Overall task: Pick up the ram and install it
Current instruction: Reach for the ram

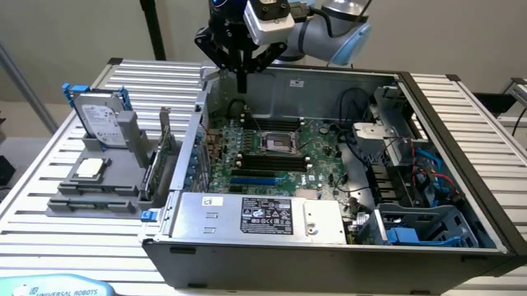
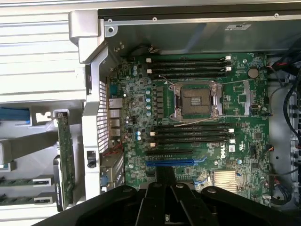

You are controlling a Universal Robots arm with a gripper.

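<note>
1. The ram [image 1: 242,80] is a thin, narrow stick seen edge-on, so it reads as a dark sliver. Its green face and chips cannot be made out.
2. It lies lengthwise on the grey tray left of the case. Its ends rest in the tray's holders, and the closed gripper is empty.
3. The gripper is in the air over the far side of the open computer case [image 1: 329,80], with its tip above the motherboard [image 1: 321,145] and touching nothing.
4. In the wrist view, the dark block is the gripper's own closed fingertips. It sits apart from the black memory slots [image 2: 193,133].
</note>
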